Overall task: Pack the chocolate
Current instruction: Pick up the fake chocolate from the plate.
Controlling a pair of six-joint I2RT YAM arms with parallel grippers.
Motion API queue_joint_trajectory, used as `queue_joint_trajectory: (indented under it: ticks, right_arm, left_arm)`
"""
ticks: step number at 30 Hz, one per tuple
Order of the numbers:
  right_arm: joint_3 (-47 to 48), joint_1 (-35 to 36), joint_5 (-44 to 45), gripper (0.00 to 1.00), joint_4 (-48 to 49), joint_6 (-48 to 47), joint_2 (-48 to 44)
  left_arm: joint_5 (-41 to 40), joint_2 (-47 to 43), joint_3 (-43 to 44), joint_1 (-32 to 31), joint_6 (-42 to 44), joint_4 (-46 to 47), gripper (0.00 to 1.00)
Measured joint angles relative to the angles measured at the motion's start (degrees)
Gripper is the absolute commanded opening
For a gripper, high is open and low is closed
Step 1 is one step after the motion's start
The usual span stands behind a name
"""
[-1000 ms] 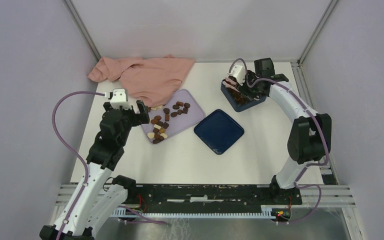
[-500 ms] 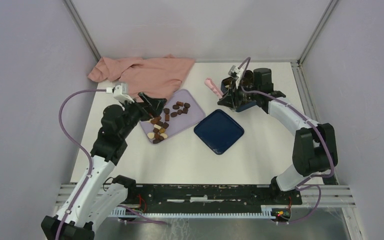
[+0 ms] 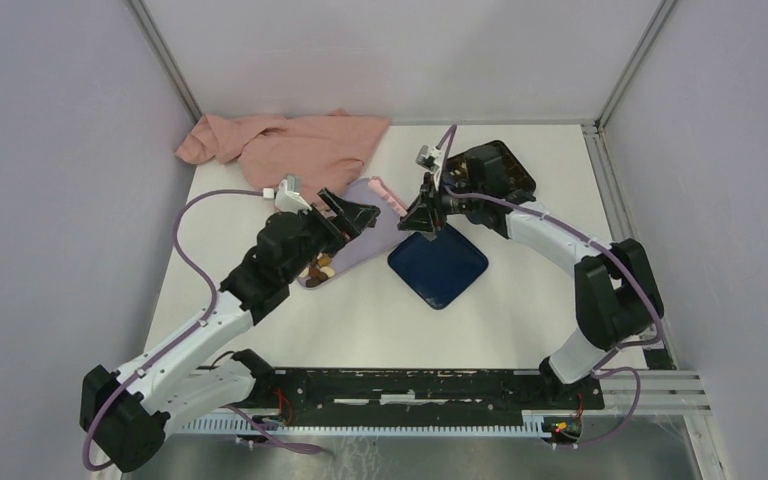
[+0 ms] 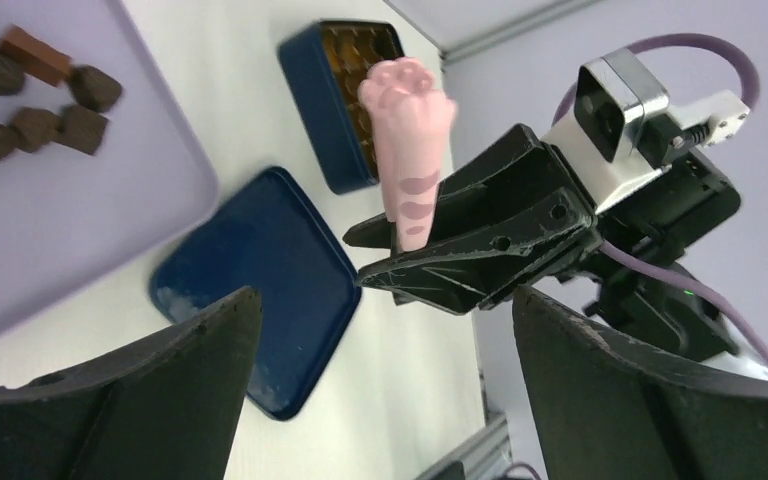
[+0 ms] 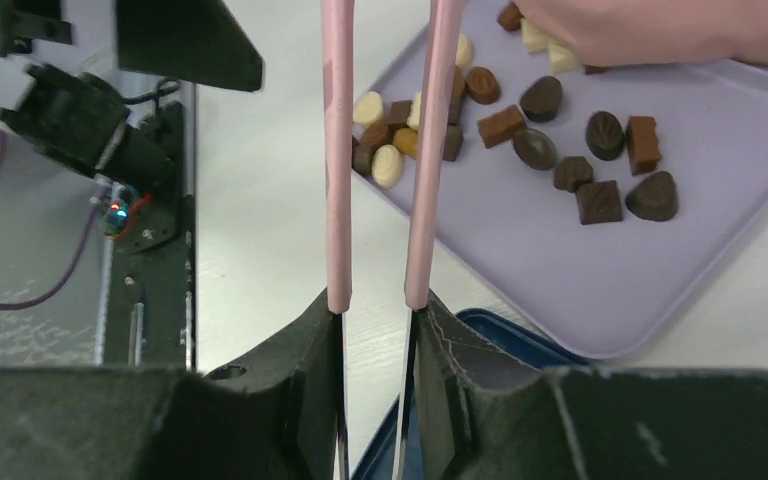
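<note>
We are watching the right gripper (image 5: 375, 335) clamping the pink tongs (image 5: 338, 150) by their handle end, its two black fingers pressing one on each pink arm. The arms are running out side by side with a narrow gap between them. From the left wrist, the tongs are showing a paw-shaped tip, standing up out of the right gripper's fingers.

The left gripper (image 3: 353, 212) is hanging over the lilac tray (image 5: 610, 280) with its jaws spread wide and nothing between them. It is facing the right gripper across a short stretch of table.

The chocolate (image 5: 560, 130) is lying loose on the lilac tray, dark, lighter brown and cream pieces scattered in two loose groups. From the right wrist, the tongs are pointing over the near group. A pink cloth (image 3: 290, 145) is draping over the tray's far corner.

The dark blue lid (image 3: 438, 263) is lying flat on the white table (image 3: 380, 310), just beside the tray and right under the right gripper. The dark blue box (image 4: 345, 90) is sitting open behind it, toward the back right. Its grid insert is showing, but we cannot tell whether any pieces are sitting in its cells.
</note>
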Motion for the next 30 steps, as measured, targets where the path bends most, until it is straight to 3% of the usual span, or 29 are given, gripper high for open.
queue_joint_trajectory:
  ticks: [3,9,13,17,19,23,30]
  right_arm:
    - [6.67,1.9,5.88,0.34,-11.15,-9.25,3.3]
    - [19.23,5.07,20.7,0.35,-27.63,-26.95,8.46]
    - [25.9,8.83,30.03,0.35,-35.89,-36.76,12.26]
    - [34.69,13.07,36.59,0.36,-43.71,-43.58,18.25]
    - [38.66,14.62,39.04,0.37,-46.51,-45.51,21.0]
    - [44.65,17.57,44.35,0.43,-50.4,-48.3,25.9]
    - [48.11,19.08,51.3,0.43,-54.07,-49.64,32.68]
  left_arm:
    - [-3.78,1.36,2.82,-0.02,3.52,-3.32,1.0]
    - [-13.44,2.56,16.15,0.61,25.97,-14.71,1.0]
    - [-13.94,1.49,19.1,8.5,36.59,-16.31,1.0]
    - [-9.01,2.32,17.07,20.46,38.07,-17.35,1.0]
    - [-6.75,2.51,14.8,23.26,38.1,-18.14,1.0]
    - [-6.71,2.91,13.2,24.35,38.91,-21.86,1.0]
    - [-11.89,-3.17,10.43,24.37,40.94,-22.99,1.0]
